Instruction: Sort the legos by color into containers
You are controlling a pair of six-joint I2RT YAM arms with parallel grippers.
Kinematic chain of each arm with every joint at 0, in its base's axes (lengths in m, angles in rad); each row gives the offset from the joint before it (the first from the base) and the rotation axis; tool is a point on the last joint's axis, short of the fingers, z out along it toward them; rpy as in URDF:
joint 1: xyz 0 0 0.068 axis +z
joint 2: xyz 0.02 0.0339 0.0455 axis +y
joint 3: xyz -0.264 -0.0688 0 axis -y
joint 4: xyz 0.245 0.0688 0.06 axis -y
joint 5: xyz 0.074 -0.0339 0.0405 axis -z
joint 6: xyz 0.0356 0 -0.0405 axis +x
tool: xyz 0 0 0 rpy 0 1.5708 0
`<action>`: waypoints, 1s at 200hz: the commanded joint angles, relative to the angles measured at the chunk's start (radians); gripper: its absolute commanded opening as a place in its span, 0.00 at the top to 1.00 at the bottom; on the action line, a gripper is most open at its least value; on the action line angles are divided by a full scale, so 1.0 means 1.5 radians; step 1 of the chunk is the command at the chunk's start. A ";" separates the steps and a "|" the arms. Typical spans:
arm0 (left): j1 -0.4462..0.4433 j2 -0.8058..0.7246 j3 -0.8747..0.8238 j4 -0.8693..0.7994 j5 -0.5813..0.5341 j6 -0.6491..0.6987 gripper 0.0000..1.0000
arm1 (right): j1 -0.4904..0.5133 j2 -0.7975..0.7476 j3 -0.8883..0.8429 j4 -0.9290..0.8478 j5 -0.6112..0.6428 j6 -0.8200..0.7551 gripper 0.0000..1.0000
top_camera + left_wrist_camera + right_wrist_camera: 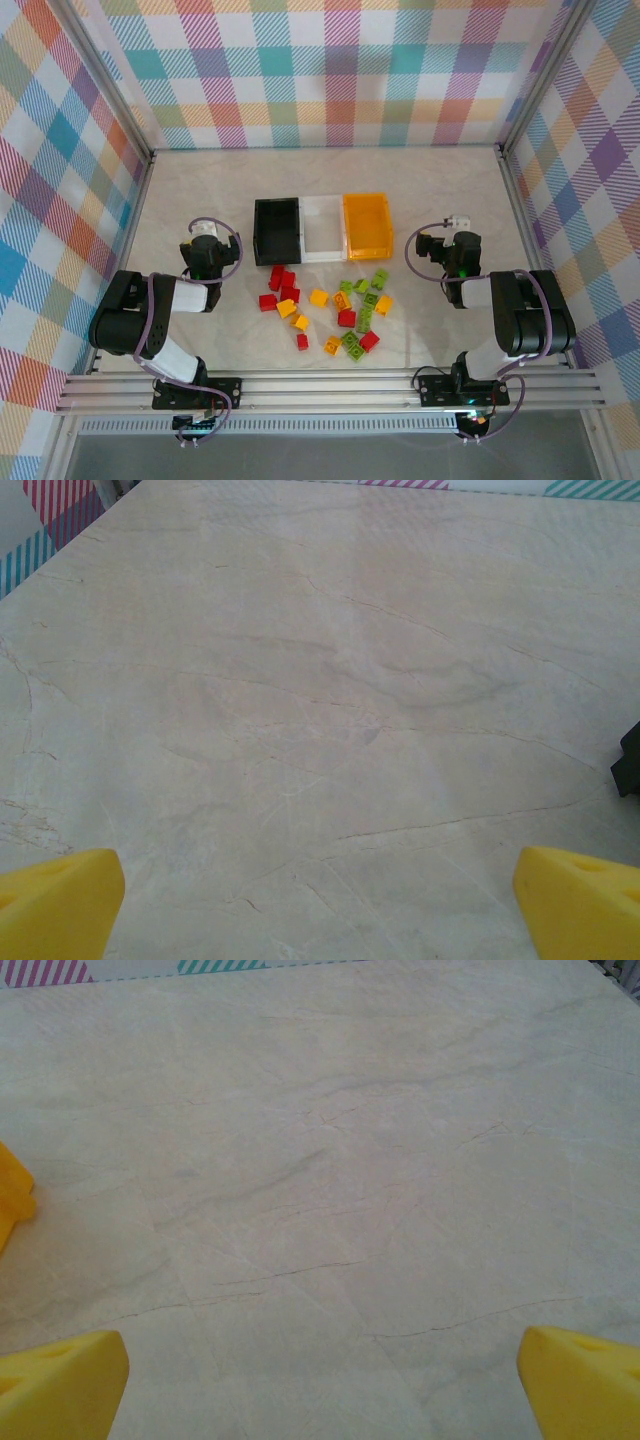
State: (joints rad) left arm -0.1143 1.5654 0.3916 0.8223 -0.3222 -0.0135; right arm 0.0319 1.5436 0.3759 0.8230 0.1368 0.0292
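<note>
While both hands wait apart from the pile, I look at the risks first. The left gripper (207,236) and the right gripper (455,238) stand with jaws fully spread and carry nothing. In the wrist views only pale table shows between the yellow fingertips (60,905) (585,1380).

The legos (347,318) lie loose on the table (200,180), between the two arms and just before the three containers: the black bin (277,228), the white bin (323,232) and the orange bin (367,225), which stand side by side, touching.

Several bricks touch each other, so I think wide fingers can catch two colours at once or push neighbours away. The bricks are small, hard, glossy and studded, and the marble-patterned surface looks smooth, so a brick may slide or tip instead of being gripped. The bins look like thin, light plastic, so a bump may shift them.
</note>
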 commanded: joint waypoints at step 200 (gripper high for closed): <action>0.006 -0.293 0.284 -0.696 -0.212 -0.528 0.00 | -0.001 -0.273 0.235 -0.684 0.033 0.410 0.00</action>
State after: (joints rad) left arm -0.1143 1.1538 0.7853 -0.0143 -0.6884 -0.7261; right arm 0.0292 1.1652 0.7013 -0.0841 0.3233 0.5869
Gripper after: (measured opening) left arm 0.997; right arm 0.997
